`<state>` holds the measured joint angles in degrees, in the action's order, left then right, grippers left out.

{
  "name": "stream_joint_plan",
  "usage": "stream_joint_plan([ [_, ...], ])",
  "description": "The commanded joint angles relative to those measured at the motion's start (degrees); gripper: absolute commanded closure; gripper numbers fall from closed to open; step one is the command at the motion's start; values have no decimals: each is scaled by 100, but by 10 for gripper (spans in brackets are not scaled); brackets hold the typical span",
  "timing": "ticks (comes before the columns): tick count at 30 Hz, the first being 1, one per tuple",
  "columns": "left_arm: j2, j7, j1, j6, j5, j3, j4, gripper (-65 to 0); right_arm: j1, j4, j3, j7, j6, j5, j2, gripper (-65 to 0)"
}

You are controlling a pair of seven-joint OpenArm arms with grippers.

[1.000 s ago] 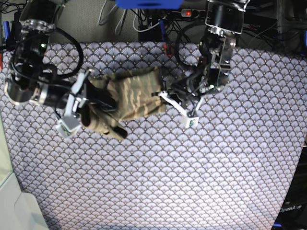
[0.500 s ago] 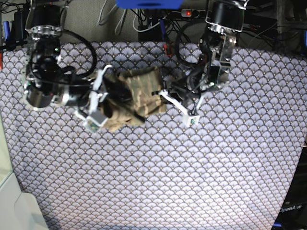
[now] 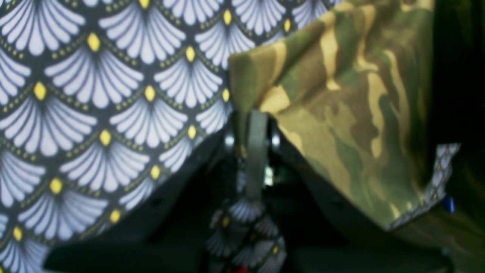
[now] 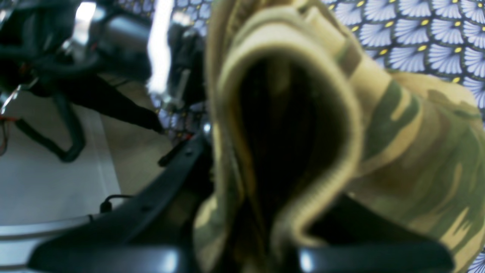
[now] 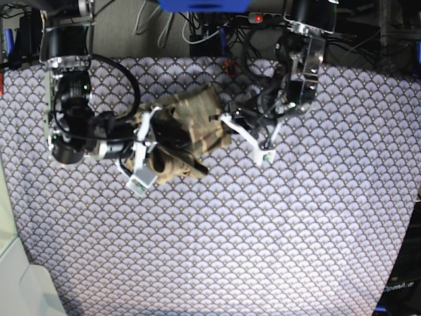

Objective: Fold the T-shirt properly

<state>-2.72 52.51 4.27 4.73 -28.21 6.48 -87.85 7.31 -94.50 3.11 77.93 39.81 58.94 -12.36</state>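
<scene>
The camouflage T-shirt [image 5: 197,112] lies bunched into a thick bundle at the back middle of the table. My right gripper [image 5: 166,141] comes in from the bundle's left and is shut on it. In the right wrist view a doubled fold of the T-shirt [image 4: 398,151] with a dark hollow drapes over the gripper [image 4: 257,231]. My left gripper [image 5: 222,127] is shut on the bundle's right edge. In the left wrist view it [image 3: 253,125] pinches a folded corner of the T-shirt [image 3: 341,113], and a bit of patterned cloth shows low between the fingers.
The purple scallop-patterned table cloth [image 5: 263,230] covers the whole table. Cables and a power strip [image 5: 217,26] run behind the back edge. A pale surface [image 5: 26,289] sits past the front left corner, and dark equipment [image 5: 401,289] stands at the front right.
My right gripper has swung rightward, carrying the shirt's left part over toward the middle. The shirt was already bunched and is now slightly more compact. The left gripper has shifted slightly back.
</scene>
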Motion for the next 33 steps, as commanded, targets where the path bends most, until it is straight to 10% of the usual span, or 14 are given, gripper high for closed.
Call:
stream_joint_plan([
  [1, -14, 63, -10, 32, 47, -19, -168, -4, 108, -14, -17, -114, 19, 168, -26, -11],
  [23, -14, 63, -27, 32, 47, -28, -362, -4, 73, 127, 1064, -685, 19, -1467, 625, -15],
  [33, -14, 72, -19, 32, 47, -28, -362, -3, 64, 92, 1064, -641, 19, -1494, 599, -302],
])
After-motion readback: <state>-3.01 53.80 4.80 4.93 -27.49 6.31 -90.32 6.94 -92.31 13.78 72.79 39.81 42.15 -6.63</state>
